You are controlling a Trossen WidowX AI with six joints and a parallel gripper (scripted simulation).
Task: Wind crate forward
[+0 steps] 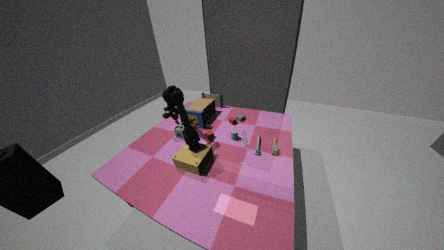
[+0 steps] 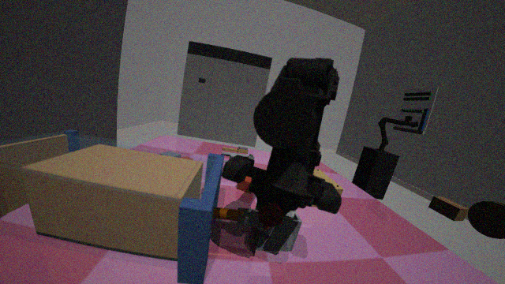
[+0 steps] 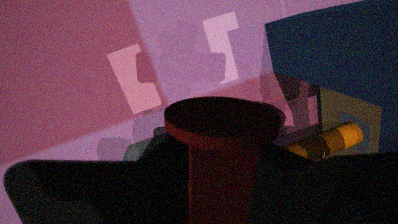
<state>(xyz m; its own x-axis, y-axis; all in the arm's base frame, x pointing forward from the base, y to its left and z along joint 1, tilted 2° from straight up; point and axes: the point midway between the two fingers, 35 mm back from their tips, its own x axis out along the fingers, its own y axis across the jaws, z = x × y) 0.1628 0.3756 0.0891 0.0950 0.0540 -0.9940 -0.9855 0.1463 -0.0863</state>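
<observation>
Watching through the wrist view, I'm seeing the hand winch (image 1: 179, 131) (image 2: 293, 230) (image 3: 135, 151) peeking out low, just left of the fingers' middle. Between the fingers, the gripper (image 1: 171, 112) (image 2: 271, 209) (image 3: 208, 132) is pinching the red winch handle (image 2: 272, 215) (image 3: 220, 180), its wide flange showing beyond the pads. The grip is looking stiff and light to me, likely smooth enough to be slipping or twisting under a sideways load, so the stem below the flange is seeming the right place to be holding. Whether the key is seating in the hole, I'm not able to tell. Right of the fingers, an orange bar (image 1: 191, 119) (image 2: 226, 213) (image 3: 350, 134) is pointing out of the rack. Behind it, farther right, the tan crate (image 1: 201, 104) (image 2: 106, 209) is sitting flat, probably heavier and rigid, wanting slow, even winding. The blue frame (image 1: 195, 114) (image 2: 193, 233) (image 3: 332, 50) is standing at its front; contact there is staying unclear to my eye.
</observation>
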